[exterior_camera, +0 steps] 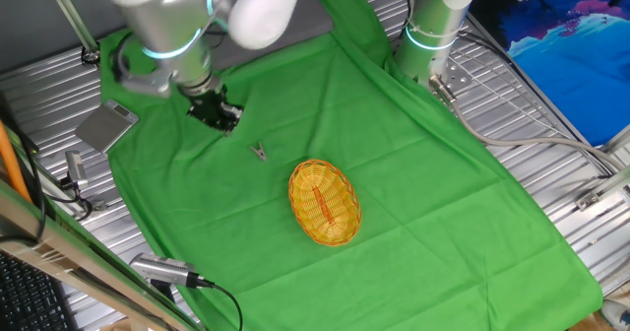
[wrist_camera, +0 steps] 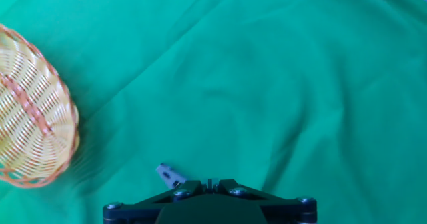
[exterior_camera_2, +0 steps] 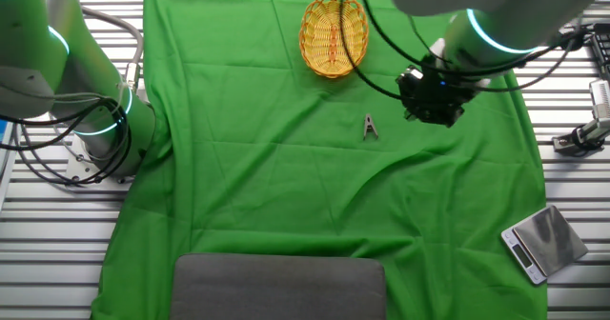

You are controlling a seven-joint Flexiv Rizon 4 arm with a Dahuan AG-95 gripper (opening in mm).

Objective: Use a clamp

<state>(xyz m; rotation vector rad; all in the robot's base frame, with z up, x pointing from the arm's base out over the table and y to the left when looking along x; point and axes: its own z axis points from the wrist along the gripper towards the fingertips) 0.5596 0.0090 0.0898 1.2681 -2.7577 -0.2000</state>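
Green cloth [exterior_camera: 413, 203] covers the table. The tiny pale grey clothespin-like clamp [exterior_camera: 259, 151] lies flat on it, between the oval yellow wicker basket [exterior_camera: 324, 202] and the black two-finger gripper [exterior_camera: 219, 117], apart from both. Its fingers are shut together. Open cloth surrounds the clamp. No legible writing.

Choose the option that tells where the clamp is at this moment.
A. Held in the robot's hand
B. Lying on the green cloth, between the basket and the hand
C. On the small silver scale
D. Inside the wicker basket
B. The clamp lies loose on the green cloth, apart from the wicker basket and from the hand, which hangs beside it and holds nothing that can be seen.
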